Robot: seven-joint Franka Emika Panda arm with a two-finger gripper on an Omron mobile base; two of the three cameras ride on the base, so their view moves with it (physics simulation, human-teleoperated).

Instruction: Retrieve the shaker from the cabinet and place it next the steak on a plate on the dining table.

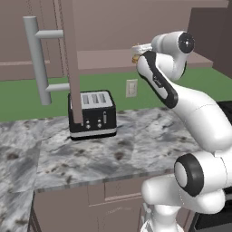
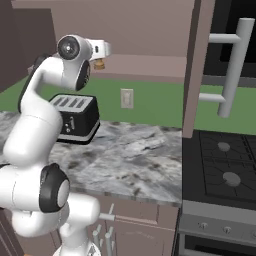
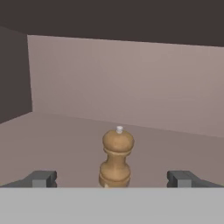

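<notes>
The arm reaches up into the open cabinet [image 1: 70, 54], claw [image 3: 112, 178] spread wide and level. The tan wooden shaker [image 3: 116, 158] stands upright on the cabinet floor at twelve o'clock, between the fingers, untouched.

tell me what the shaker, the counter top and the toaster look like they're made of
Shaker: looks like turned wood, tan-brown with a soft sheen, and a small pale knob on top, possibly metal.
Counter top: seems to be polished stone, grey-white with dark marbled veins.
Toaster: black casing, plastic or painted metal, with a paler silvery top around the slots.
</notes>
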